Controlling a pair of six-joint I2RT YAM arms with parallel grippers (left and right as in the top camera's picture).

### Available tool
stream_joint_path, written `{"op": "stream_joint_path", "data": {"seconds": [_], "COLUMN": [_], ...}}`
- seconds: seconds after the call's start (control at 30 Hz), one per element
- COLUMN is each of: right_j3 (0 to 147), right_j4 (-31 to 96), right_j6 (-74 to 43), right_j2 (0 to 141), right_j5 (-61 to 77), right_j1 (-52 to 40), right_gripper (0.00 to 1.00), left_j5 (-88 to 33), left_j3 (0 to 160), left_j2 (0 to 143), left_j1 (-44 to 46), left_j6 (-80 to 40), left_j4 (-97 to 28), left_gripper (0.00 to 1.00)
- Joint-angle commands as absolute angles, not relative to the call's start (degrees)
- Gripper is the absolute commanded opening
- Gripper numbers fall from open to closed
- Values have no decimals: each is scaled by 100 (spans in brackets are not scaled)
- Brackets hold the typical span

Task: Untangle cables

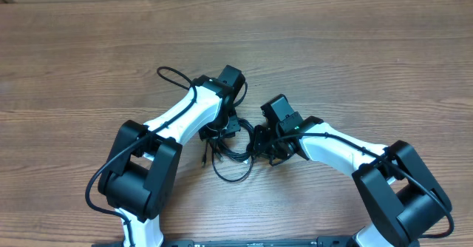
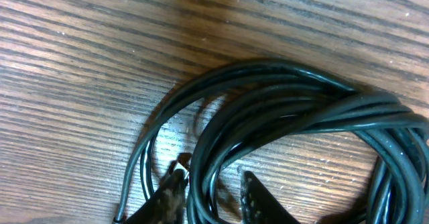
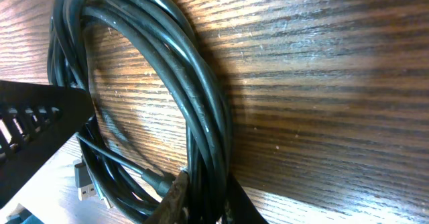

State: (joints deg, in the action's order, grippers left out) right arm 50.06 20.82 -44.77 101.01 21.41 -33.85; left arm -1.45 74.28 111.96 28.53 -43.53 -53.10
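Overhead view: a brown wood-grain table carries a small tangle of thin black cables. It lies toward the near edge, roughly midway between the two white-and-black arms. Loose loops sag toward the near side, and a couple of short ends with small plugs poke out at the tangle's left. The left gripper reaches down onto the far left part of the tangle. The right gripper meets it from the right, so both grippers sit close together over the same bunch.

Left wrist view: the cables curve in a coil of several strands flat on the wood, sweeping from the right down to the near edge. The left gripper has its jaws partly apart, with one fingertip on each side of a few strands that run between them. A gap shows between those strands and the right-hand finger, so the jaws straddle the cables without squeezing them.

Right wrist view: the cables form a thick hoop of strands over the wood. The right gripper is pinched closed on the hoop's near part, its fingertips pressed to either side of the bundle. A silver plug end lies at the lower left, beneath a black slotted part; I cannot tell what that part is.
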Motion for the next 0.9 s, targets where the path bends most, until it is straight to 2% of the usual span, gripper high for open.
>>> {"op": "stream_joint_path", "data": {"seconds": [0.0, 0.27, 0.4, 0.63, 0.67, 0.8, 0.87], "right_j3": [4971, 4971, 4971, 4971, 4971, 4971, 4971], "right_j4": [2062, 2062, 2062, 2062, 2062, 2062, 2062], "right_j6": [-4456, -4456, -4456, -4456, -4456, -4456, -4456], "right_j2": [10145, 10145, 10145, 10145, 10145, 10145, 10145], "right_j5": [2102, 2102, 2102, 2102, 2102, 2102, 2102], "right_j1": [-3380, -3380, -3380, -3380, -3380, -3380, -3380], "right_gripper": [11, 11, 11, 11, 11, 11, 11], "left_j5": [-156, -152, -154, -154, -154, -154, -156], "left_j3": [7380, 7380, 7380, 7380, 7380, 7380, 7393], "left_j2": [11126, 11126, 11126, 11126, 11126, 11126, 11124], "left_j1": [2886, 2884, 2886, 2884, 2884, 2884, 2875], "left_j6": [-4377, -4375, -4375, -4375, -4375, -4372, -4355], "left_j4": [-5308, -5308, -5306, -5308, -5306, -5308, -5312], "left_gripper": [40, 29, 29, 18, 13, 4, 4]}}
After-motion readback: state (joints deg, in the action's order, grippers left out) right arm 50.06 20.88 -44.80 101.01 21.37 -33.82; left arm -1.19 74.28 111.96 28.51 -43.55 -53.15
